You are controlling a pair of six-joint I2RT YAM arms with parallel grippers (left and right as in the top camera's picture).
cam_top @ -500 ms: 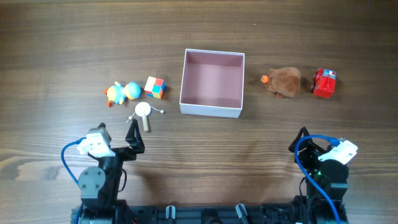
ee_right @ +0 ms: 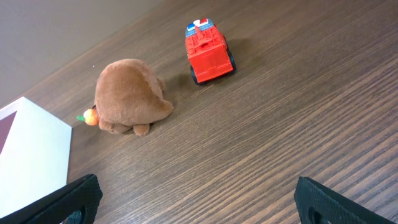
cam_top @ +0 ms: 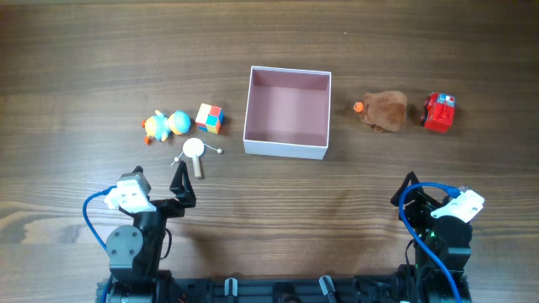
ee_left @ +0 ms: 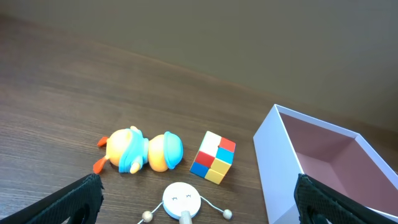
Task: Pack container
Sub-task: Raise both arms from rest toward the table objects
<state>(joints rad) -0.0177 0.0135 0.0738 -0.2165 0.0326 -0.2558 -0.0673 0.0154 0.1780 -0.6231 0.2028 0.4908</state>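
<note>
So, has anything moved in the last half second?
Nothing visibly changed. The left gripper and right gripper are open and empty at the near edge, as before. The container is still empty, with the colour cube on the left arm's side and the red truck on the right arm's side.

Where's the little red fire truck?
In the overhead view the red fire truck sits at the far right, just beyond the brown plush toy, which lies between it and the container.

White container, pink inside
</note>
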